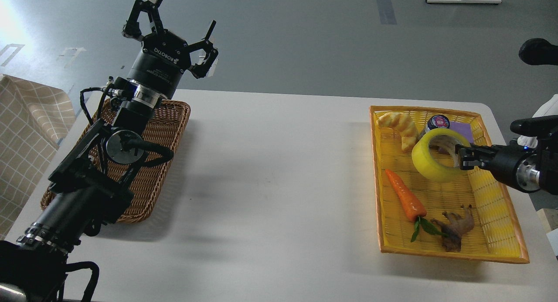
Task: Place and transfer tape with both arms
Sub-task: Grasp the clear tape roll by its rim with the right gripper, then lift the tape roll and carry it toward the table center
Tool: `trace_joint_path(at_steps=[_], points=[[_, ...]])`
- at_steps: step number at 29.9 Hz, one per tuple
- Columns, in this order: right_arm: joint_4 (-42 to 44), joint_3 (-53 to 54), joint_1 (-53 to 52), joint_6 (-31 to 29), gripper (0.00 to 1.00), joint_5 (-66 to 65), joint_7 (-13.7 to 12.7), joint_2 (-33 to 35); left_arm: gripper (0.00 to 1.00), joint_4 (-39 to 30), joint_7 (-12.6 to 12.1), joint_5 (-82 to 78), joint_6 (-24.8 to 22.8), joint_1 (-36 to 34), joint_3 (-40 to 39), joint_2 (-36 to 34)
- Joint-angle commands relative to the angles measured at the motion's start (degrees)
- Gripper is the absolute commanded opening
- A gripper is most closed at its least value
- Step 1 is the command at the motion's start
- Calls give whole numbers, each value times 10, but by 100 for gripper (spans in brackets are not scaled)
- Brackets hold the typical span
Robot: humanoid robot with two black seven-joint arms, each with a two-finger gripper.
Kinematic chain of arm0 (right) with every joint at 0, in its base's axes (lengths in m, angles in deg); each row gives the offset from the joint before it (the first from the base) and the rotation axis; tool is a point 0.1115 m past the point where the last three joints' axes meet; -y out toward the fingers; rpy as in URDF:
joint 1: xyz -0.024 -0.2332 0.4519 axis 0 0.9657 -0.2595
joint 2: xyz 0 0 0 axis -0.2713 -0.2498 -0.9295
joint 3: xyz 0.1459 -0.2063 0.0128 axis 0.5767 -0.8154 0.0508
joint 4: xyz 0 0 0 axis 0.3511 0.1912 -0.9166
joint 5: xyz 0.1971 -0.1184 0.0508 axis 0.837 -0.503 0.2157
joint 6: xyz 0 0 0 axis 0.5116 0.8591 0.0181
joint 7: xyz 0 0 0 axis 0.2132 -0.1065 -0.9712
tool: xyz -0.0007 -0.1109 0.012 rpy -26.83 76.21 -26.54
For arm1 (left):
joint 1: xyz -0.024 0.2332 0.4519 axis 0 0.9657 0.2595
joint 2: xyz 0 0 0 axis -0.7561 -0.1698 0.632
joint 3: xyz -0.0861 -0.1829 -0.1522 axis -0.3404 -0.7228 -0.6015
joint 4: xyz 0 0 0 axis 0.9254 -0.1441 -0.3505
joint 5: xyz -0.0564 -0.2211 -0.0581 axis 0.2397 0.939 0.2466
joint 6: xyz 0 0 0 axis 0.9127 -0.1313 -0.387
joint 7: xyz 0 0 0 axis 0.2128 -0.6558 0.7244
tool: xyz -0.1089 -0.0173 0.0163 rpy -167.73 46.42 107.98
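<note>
The tape (429, 160), a yellow translucent roll with a grey-white core, hangs tilted above the yellow tray (501, 232). My right gripper (461, 157) comes in from the right edge and is shut on the roll's right wall, holding it clear of the tray floor. My left gripper (172, 25) is raised high at the upper left, beyond the table's far edge, open and empty, with its arm lying over the brown wicker basket (174, 132).
In the tray lie a croissant (399, 124), a jar (437, 122) and a purple block (464, 128) partly behind the tape, a carrot (405, 197) and a brown toy animal (455, 228). A checked cloth (26, 132) hangs at the left.
</note>
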Motion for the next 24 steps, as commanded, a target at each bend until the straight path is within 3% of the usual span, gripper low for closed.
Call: trace_joint_path(at_steps=[1,9,24], points=[[-10,27,-23,0,0,0,0,-2,98,0,0,-1,0,-1,0,-1],[-9,24,-86,0,0,0,0,-9,98,0,0,-1,0,-1,1,-2],[4,-46,-197,0,0,-4,-1,-110,98,0,0,-1,0,-2,0,-2]])
